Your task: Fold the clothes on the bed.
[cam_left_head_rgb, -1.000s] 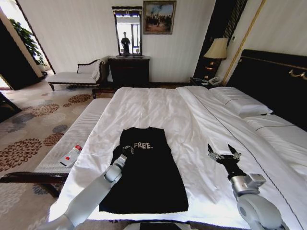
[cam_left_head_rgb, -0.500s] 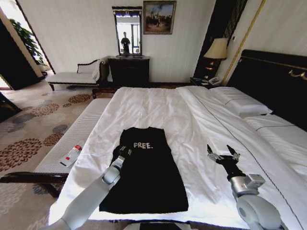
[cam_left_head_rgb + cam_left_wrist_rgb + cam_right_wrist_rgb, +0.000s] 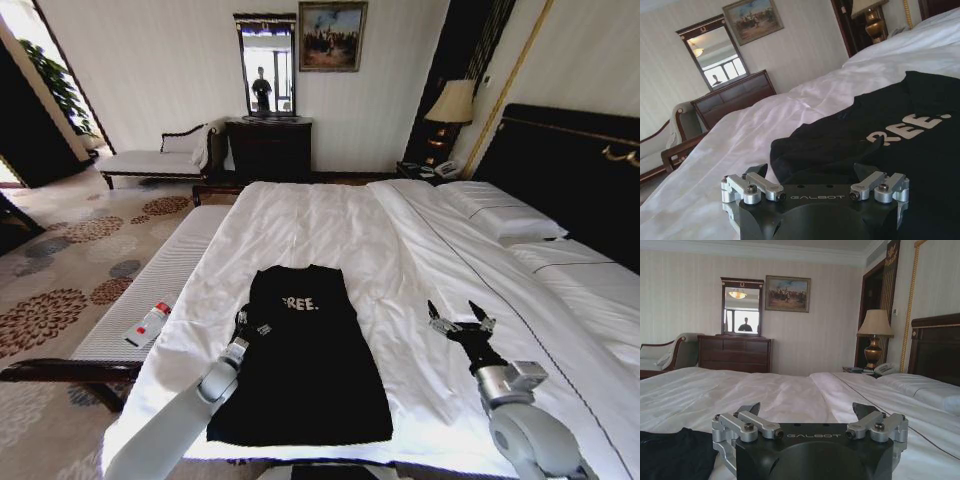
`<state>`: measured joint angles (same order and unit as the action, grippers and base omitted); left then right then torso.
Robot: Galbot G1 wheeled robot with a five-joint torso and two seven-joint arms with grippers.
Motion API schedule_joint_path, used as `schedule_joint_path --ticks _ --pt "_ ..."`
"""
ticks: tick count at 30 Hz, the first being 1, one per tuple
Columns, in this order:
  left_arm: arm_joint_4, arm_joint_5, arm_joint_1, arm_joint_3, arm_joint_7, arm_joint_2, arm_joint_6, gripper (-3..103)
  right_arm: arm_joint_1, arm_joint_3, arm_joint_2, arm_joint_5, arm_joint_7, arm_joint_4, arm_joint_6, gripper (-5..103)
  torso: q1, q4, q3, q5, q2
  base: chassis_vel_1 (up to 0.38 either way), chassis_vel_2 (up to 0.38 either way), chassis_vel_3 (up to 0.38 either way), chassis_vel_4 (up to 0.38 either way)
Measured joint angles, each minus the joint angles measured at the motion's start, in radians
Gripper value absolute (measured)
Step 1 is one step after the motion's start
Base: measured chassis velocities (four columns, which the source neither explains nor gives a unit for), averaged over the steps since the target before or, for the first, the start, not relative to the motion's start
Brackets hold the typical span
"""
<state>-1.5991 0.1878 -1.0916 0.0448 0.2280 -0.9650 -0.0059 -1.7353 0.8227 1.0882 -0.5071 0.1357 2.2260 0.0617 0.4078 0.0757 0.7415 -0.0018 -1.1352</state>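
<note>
from left to right: a narrow white padded bench [image 3: 150, 290] stands along the foot of the bed, and a small white bottle with a red cap [image 3: 148, 324] lies on it.

next comes our left gripper [image 3: 247, 322], low over the left edge of the black t-shirt [image 3: 305, 370]. in the left wrist view its fingers [image 3: 756, 170] are spread wide and nothing sits between them; the shirt's folded-in sleeve bunches just ahead of them, and we cannot tell whether a tip touches the cloth. a flap of fabric covers the first letter of the white lettering [image 3: 300, 304].

the t-shirt lies on the white duvet of the bed [image 3: 430, 260], near the foot and somewhat to our left of the middle. it forms a broad dark shape with straight side edges, chest end toward the far side and hem toward us. we judge that only the sleeves are already folded in. what is left, as far as we can see, is the crosswise fold, hem up to the collar, perhaps twice, and some smoothing at the left sleeve.

further right, our right gripper [image 3: 461, 322] hovers above bare duvet, well apart from the shirt. its fingers are wide open and hold nothing. beyond it the pillows [image 3: 505, 215] rest against the dark headboard [image 3: 580, 170].
</note>
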Motion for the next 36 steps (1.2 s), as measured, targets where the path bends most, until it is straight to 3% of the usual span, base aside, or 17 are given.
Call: schedule_joint_path --ticks 5,8,9,13,14,18,20,23,26,29,31,36 --pt "-0.033 0.113 -0.006 0.04 0.02 0.022 0.033 100 0.004 -0.009 0.0 0.002 0.001 -0.001 0.002 100 0.0 0.0 0.0 0.0003 0.0 0.0 0.0 0.0 0.0" --pt "-0.036 0.311 0.021 0.072 0.066 0.025 0.1 100 0.003 -0.014 0.003 0.003 0.001 0.003 0.004 100 0.0 0.0 0.0 0.0001 0.0 0.0 0.0 0.0 0.0" --pt "-0.036 0.311 0.021 0.072 0.066 0.025 0.1 100 0.003 -0.014 0.003 0.003 0.001 0.003 0.004 100 0.0 0.0 0.0 0.0001 0.0 0.0 0.0 0.0 0.0" --pt "-0.021 0.487 0.068 0.097 0.092 0.02 0.147 100 -0.002 -0.014 -0.002 0.0 0.002 0.006 0.006 100 0.0 0.0002 0.0 0.0001 0.0 0.0 0.0 0.0 0.0" --pt "-0.021 0.487 0.068 0.097 0.092 0.02 0.147 100 -0.002 -0.014 -0.002 0.0 0.002 0.006 0.006 100 0.0 0.0002 0.0 0.0001 0.0 0.0 0.0 0.0 0.0" --pt "0.017 0.637 0.133 0.095 0.088 0.016 0.179 100 -0.005 -0.016 0.002 -0.003 0.003 0.006 0.008 100 0.0 -0.0003 0.0 0.0003 0.0 0.0 0.0 0.0 0.0" --pt "0.032 0.662 0.149 0.091 0.082 0.01 0.184 100 -0.007 -0.017 0.005 -0.001 0.003 0.007 0.01 100 0.0 -0.0002 0.0 0.0003 0.0 0.0 0.0 0.0 0.0" --pt "0.114 0.757 0.239 0.076 0.055 -0.034 0.195 100 -0.026 -0.011 0.011 0.004 0.007 0.018 0.017 100 0.0 0.0001 0.0 0.0001 0.0 0.0 0.0 0.0 0.0" --pt "0.155 0.789 0.28 0.07 0.037 -0.052 0.198 100 -0.037 0.001 0.009 0.005 0.007 0.02 0.018 100 0.0 0.0005 0.0 0.0001 0.0 0.0 0.0 0.0 0.0" --pt "0.315 0.844 0.4 0.052 -0.019 -0.098 0.201 100 -0.062 0.033 0.002 0.005 0.007 0.021 0.018 100 0.0 0.0004 0.0 0.0002 0.0 0.0 0.0 0.0 0.0" --pt "0.334 0.847 0.412 0.049 -0.024 -0.103 0.201 100 -0.063 0.035 0.002 0.005 0.007 0.021 0.018 100 0.0 0.0003 0.0 0.0002 0.0 0.0 0.0 0.0 0.0" --pt "0.526 0.85 0.533 0.016 -0.071 -0.165 0.192 100 -0.074 0.038 0.011 0.013 0.007 0.019 0.018 100 0.0 0.0001 0.0 0.0 0.0 0.0 0.0 0.0 0.0"
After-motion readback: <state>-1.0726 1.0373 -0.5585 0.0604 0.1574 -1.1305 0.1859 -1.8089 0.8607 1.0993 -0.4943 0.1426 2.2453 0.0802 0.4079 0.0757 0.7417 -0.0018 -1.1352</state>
